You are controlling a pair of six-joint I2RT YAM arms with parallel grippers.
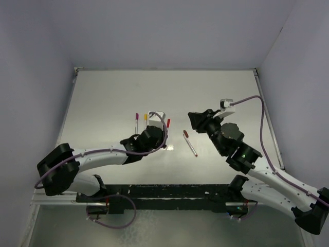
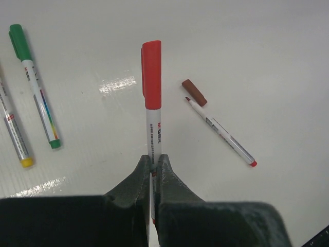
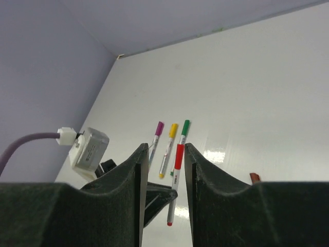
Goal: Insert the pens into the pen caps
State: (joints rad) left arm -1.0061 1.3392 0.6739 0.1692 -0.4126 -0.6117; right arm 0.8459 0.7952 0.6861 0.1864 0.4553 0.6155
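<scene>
Lavender walls [image 1: 154, 31] around glossy white table [image 1: 103, 98]. Pinches red-capped pen [image 2: 152, 113] in left gripper [image 2: 154, 159], jaws closed tight on lower barrel, cap end sticking out well past fingertips. Hangs right gripper [image 3: 163, 149] raised off table, jaws partly apart, nothing between them, well apart from every pen. Lying left of held pen, side by side and roughly parallel: green-capped pen [image 2: 35, 87], yellow-capped pen [image 2: 14, 136], magenta-capped pen [image 3: 156, 139]. Lying right of held pen, between the 2 arms: uncapped pen [image 2: 221, 131], flat on table, red tip bare. Just beside that tip, not on it: dark red cap [image 2: 194, 92].
</scene>
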